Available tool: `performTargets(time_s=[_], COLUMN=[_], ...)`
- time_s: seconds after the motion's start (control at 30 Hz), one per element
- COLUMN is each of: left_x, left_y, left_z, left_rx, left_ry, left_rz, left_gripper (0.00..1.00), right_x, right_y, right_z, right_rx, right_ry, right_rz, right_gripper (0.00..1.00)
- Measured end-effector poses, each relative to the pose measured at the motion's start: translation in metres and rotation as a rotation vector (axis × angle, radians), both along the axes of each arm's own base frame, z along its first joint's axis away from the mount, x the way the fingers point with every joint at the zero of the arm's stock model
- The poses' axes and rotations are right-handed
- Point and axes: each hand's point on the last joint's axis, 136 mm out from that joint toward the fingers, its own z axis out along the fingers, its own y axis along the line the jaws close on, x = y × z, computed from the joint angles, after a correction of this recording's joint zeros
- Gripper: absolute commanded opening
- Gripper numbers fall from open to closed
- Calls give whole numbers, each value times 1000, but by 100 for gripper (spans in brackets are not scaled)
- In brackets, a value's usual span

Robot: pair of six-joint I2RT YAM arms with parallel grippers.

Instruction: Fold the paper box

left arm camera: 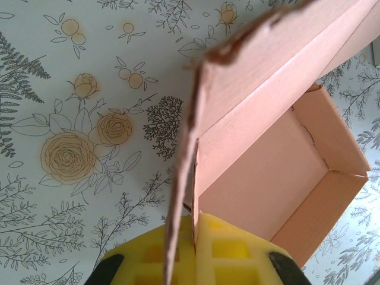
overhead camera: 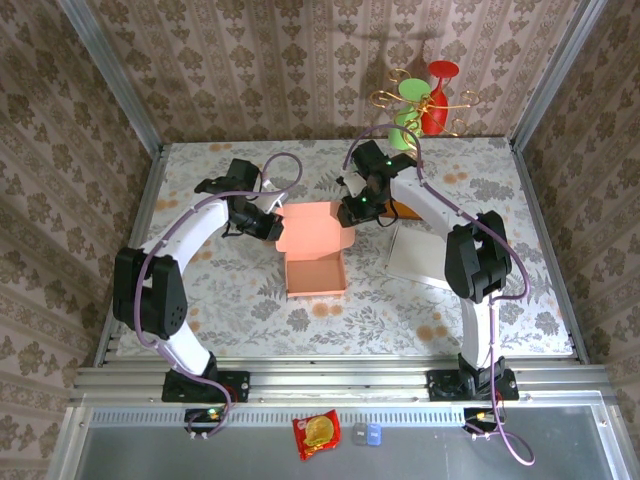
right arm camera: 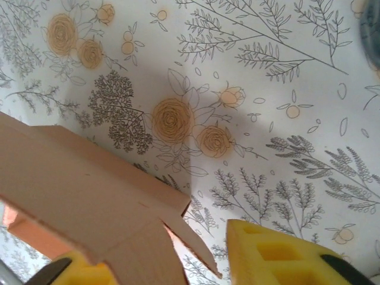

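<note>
Left wrist: left claw [left arm camera: 191, 249] clamps a flap [left arm camera: 183, 178] of the box [left arm camera: 267, 160] between my pads, right claw [right arm camera: 178, 265] part-open around another flap [right arm camera: 89, 202]; cardboard seems light, creasable, so grip edges.

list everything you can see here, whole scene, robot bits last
paper box: 1, salmon pink, table centre, back flap raised
flat sheet: 1, white, right of the box, partly under the right arm
goblet-like ornaments: 2, green and red, far edge by the wall
wire stand: 1, gold, around the ornaments
snack packet: 1, red, on the near ledge between the arm bases
small items: 2, grey and blue, right of the packet; too small to identify
tablecloth: 1, pale floral, covers the table
left arm: 1, white and black, yellow pads, jaws shut on the box flap
right arm: 1, white and black, yellow pads, jaws open around the flap's right edge
</note>
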Motion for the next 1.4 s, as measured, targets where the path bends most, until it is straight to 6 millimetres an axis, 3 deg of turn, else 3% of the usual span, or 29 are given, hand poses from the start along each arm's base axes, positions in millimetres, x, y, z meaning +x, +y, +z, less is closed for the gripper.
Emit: performTargets(time_s=[0.33,0.7,1.13,1.4], left_x=[7,19,78,104], left_y=[-3,-2,2,7], left_z=[0,-4,11,16], left_rx=[16,51,-61,-150], left_ry=[-8,-1,-181,-276], left_rz=[24,187,378,437], left_gripper=[0,0,0,0], right_x=[-2,0,49,71], right_y=[7,15,30,37], right_z=[0,1,39,35], right_rx=[2,-87,-38,39], right_ry=[8,-32,-271,-353], right_rz=[-22,-169,-374,-457], right_gripper=[0,0,0,0])
